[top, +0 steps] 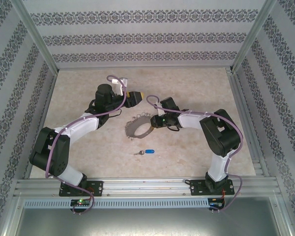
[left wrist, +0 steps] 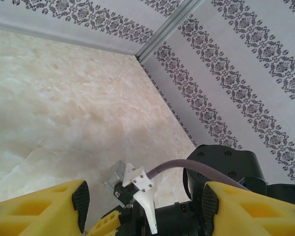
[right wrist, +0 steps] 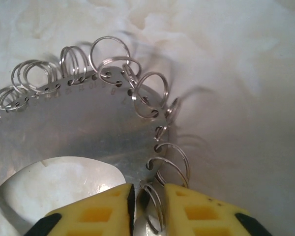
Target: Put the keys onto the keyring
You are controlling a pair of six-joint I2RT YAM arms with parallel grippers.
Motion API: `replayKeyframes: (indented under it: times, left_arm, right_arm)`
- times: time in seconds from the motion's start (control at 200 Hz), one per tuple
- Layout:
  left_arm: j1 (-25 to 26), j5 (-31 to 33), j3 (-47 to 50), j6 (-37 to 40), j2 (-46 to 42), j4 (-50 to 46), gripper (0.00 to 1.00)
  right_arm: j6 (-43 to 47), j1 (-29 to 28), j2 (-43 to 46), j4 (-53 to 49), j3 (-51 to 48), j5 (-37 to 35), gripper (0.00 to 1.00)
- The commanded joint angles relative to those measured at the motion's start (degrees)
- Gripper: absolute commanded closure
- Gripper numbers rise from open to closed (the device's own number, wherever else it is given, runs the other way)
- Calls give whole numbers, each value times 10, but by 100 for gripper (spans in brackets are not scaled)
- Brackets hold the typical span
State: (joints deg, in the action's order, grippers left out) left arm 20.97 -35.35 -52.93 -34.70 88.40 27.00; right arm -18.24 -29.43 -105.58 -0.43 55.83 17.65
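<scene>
The keyring [top: 137, 127] lies mid-table: a flat grey metal plate [right wrist: 88, 132] with several small wire rings hooked along its edge. My right gripper [top: 155, 123] sits at its right edge. In the right wrist view its yellow jaws [right wrist: 147, 189] stand a narrow gap apart, with one wire ring [right wrist: 156, 209] and the plate's rim between them. The key [top: 146, 152], silver with a blue head, lies alone on the table nearer the front. My left gripper [top: 136, 97] hovers behind the keyring, open and holding nothing [left wrist: 142, 206].
Patterned walls [top: 137, 39] close the table on three sides, with metal posts at the corners [left wrist: 162, 34]. A metal rail [top: 147, 187] runs along the near edge. In the left wrist view the right arm's black wrist and purple cable [left wrist: 221, 167] lie close ahead.
</scene>
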Motion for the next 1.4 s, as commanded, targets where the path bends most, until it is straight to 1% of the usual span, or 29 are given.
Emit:
replayKeyframes:
  times: [0.0, 0.105, 0.385, 0.545, 0.764, 0.979, 1.164, 1.394]
  left_arm:
    - [6, -9, 10, 1, -1, 28, 36]
    - [6, -8, 14, 1, -5, 31, 36]
    - [6, -7, 16, 2, -9, 33, 35]
    - [6, -8, 13, 2, -9, 31, 35]
    - [6, -8, 10, 4, -10, 27, 35]
    - [6, -8, 8, 6, -9, 25, 35]
    - [6, -9, 6, 8, -9, 24, 35]
    - [6, -9, 8, 9, -8, 25, 35]
  right_arm:
    - [-1, -5, 37, -10, -8, -18, 70]
    - [-5, -4, 51, -9, -13, -17, 69]
    - [-12, -2, 50, -11, -15, -16, 71]
    - [-33, 2, 54, -11, -29, -17, 70]
    - [-62, 5, 41, 4, -37, 2, 68]
    - [-81, 12, 23, 19, -33, 24, 70]
    - [-89, 17, 16, 20, -35, 23, 70]
    - [-97, 17, 12, 36, -39, 37, 73]
